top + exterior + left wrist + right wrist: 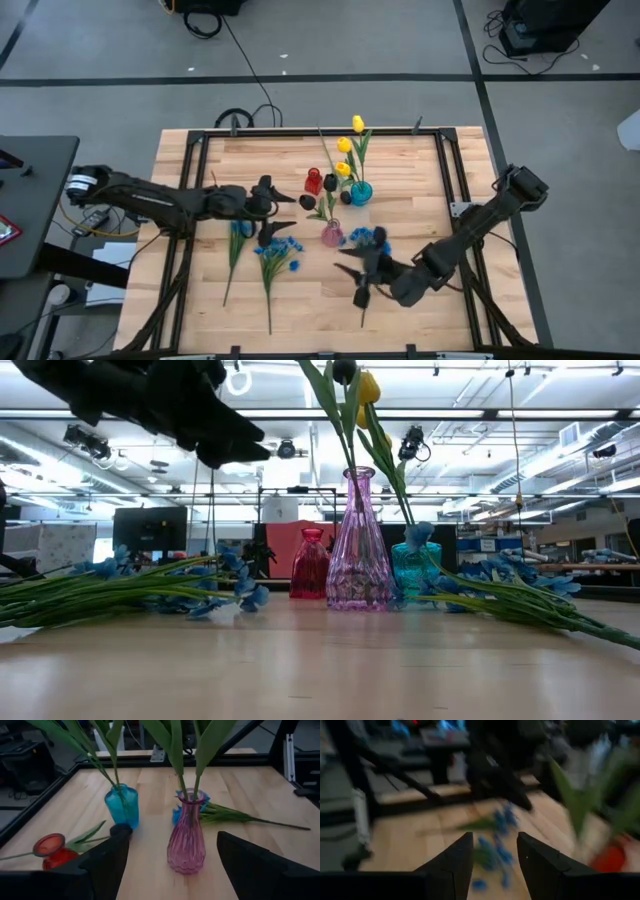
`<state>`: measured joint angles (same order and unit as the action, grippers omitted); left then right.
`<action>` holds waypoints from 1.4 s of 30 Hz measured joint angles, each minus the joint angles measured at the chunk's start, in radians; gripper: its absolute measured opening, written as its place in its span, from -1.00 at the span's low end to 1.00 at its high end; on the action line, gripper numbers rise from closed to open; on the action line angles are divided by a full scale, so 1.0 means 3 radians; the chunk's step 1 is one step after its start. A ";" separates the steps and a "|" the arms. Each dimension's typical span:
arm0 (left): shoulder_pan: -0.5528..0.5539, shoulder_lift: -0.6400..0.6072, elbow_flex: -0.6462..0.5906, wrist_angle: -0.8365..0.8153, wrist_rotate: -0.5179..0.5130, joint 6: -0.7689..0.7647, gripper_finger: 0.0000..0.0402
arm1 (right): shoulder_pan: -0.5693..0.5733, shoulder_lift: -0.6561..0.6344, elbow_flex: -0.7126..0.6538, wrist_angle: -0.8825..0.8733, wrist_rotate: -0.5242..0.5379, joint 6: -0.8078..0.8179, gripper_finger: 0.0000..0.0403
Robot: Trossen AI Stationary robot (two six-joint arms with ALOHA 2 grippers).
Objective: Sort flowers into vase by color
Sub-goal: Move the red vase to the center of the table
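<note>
Three vases stand mid-table: a pink one [332, 236] holding green stems and a dark tulip bud [343, 370], a teal one [360, 192] with yellow tulips [344, 145], and a small red one [313, 182]. Blue flowers [272, 250] lie flat on the wood left of the pink vase, and another blue bunch [370, 237] lies to its right. My left gripper [172, 836] hovers open left of the pink vase [186, 840], pointing at it. My right gripper [495, 840] hovers open near the right-hand blue bunch, with nothing between its fingers.
A dark bud [120, 828] shows beside the red vase [49, 849]. The black frame rails [190, 190] border the table on its left, far and right sides. The long stems of the blue flowers [268, 305] reach toward the near edge.
</note>
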<state>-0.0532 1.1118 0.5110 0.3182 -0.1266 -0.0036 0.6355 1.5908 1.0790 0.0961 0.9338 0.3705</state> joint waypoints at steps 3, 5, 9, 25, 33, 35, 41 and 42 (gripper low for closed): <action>0.0019 -0.0052 -0.0053 0.0000 -0.0021 0.0096 0.53 | 0.0024 -0.0181 0.0000 -0.0992 -0.0064 0.0802 -0.20; 0.0091 -0.0052 -0.0056 -0.0013 -0.0109 0.0227 0.53 | 0.0011 -0.0266 -0.0035 -0.1625 -0.0143 0.1375 -0.20; 0.0481 -0.0017 0.0017 -0.0104 0.0090 0.0359 0.50 | -0.0025 -0.0401 -0.0246 -0.2240 -0.0299 0.2057 -0.20; 0.1918 0.1155 0.1189 -0.1317 0.1293 0.0932 0.35 | -0.0292 -0.1269 -0.1354 -0.2071 -0.0414 0.1821 -0.20; 0.1821 0.1500 0.1174 -0.1141 0.1489 0.0780 0.35 | -0.0295 -0.1552 -0.1913 -0.1659 -0.0424 0.1833 -0.20; 0.1768 0.1552 0.1175 -0.1074 0.1434 0.0763 0.36 | -0.0313 -0.1638 -0.1967 -0.1626 -0.0418 0.1811 -0.20; 0.1744 0.1621 0.1172 -0.0647 0.1246 0.0645 0.44 | -0.0399 -0.1833 -0.2031 -0.1397 -0.0325 0.1468 -0.20; 0.1742 0.1621 0.1172 -0.0586 0.1173 0.0643 0.45 | -0.0425 -0.1856 -0.2032 -0.1353 -0.0331 0.1380 -0.20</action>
<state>0.4693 1.5982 0.8627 0.1422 0.2254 0.1894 0.5081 1.0341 0.4694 -0.3097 0.8346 0.7844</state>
